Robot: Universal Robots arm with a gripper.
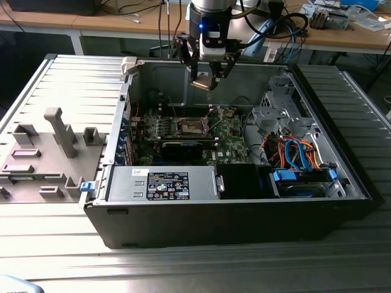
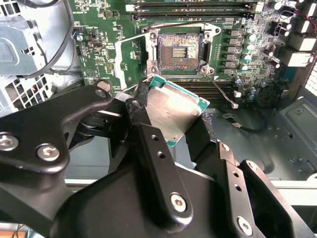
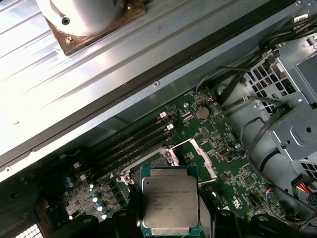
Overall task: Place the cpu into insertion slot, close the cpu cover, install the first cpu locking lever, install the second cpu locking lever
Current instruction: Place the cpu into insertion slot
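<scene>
My gripper (image 1: 204, 74) hangs above the open computer case, over its back wall, shut on the cpu (image 1: 200, 83). In both wrist views the cpu (image 2: 173, 111) (image 3: 170, 201) is a flat square chip with a silvery top and a green edge, pinched between the two black fingers (image 2: 148, 134). The insertion slot (image 1: 189, 127) (image 2: 179, 51) lies uncovered on the green motherboard (image 1: 229, 137), well below the chip and apart from it. The cpu cover (image 2: 126, 62) (image 3: 200, 153), a thin silver frame, stands swung open beside the socket.
A power supply box (image 1: 162, 183) fills the case's front. A drive cage with blue and orange cables (image 1: 299, 163) sits at the exterior view's right. A grey fixture tray (image 1: 43, 152) lies outside at the left. Memory slots (image 2: 193, 6) run beside the socket.
</scene>
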